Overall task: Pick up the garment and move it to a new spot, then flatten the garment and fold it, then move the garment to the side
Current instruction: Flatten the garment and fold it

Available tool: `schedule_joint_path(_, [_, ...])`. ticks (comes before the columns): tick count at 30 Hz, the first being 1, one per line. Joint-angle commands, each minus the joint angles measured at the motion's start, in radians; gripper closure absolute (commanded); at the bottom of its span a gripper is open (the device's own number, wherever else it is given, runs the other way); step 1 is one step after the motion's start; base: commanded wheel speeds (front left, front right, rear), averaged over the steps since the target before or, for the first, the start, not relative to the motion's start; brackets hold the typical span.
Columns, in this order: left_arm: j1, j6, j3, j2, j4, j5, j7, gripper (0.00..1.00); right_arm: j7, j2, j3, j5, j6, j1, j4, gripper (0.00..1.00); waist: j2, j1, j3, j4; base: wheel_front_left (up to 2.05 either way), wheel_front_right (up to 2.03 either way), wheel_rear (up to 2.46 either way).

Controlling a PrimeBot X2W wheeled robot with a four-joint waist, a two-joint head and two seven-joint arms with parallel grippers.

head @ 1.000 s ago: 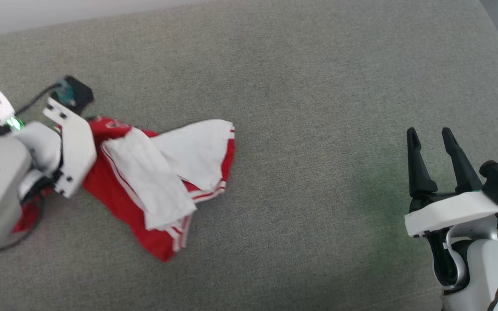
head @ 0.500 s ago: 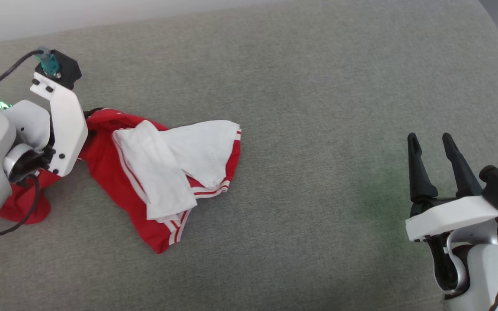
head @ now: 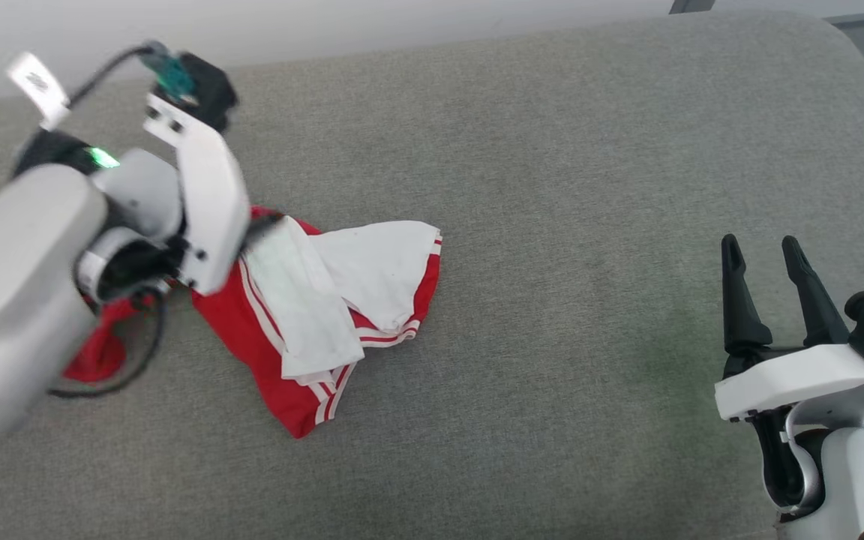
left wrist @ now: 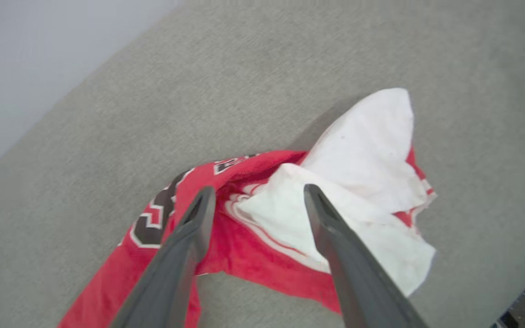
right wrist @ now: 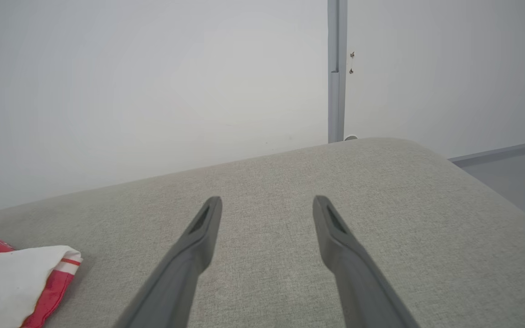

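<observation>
Directly beneath wide left jaws, the crumpled garment point(left wrist: 267, 228) (right jaws wide, well apart).

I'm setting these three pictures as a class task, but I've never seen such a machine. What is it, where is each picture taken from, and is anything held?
This is a robot with two arms, each ending in a gripper with two long dark fingers. The wide picture comes from a camera on its head, looking down. The other two come from cameras on the wrists, each looking along that gripper's own fingers. A crumpled red and white garment lies on a grey fabric surface. The left gripper hangs over it with its fingers apart. The right gripper is off to the side, also open. Nothing is held.
</observation>
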Motion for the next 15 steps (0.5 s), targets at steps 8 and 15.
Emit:
schedule_joint_path(8, [0.06, 0.066, -0.016, -0.004, -0.091, -0.026, 0.049, 0.0, -0.016, 0.0, -0.008, 0.006, 0.0, 0.0, 0.006, 0.0, 0.0, 0.0, 0.003, -0.045, 0.0, 0.0, 0.0])
schedule_joint_path(15, [0.091, 0.143, -0.05, 0.024, -0.106, -0.003, 0.107, 0.0, -0.024, 0.0, 0.0, 0.017, 0.0, -0.002, 0.017, 0.0, 0.0, 0.0, 0.019, -0.07, 0.0, 0.0, 0.0])
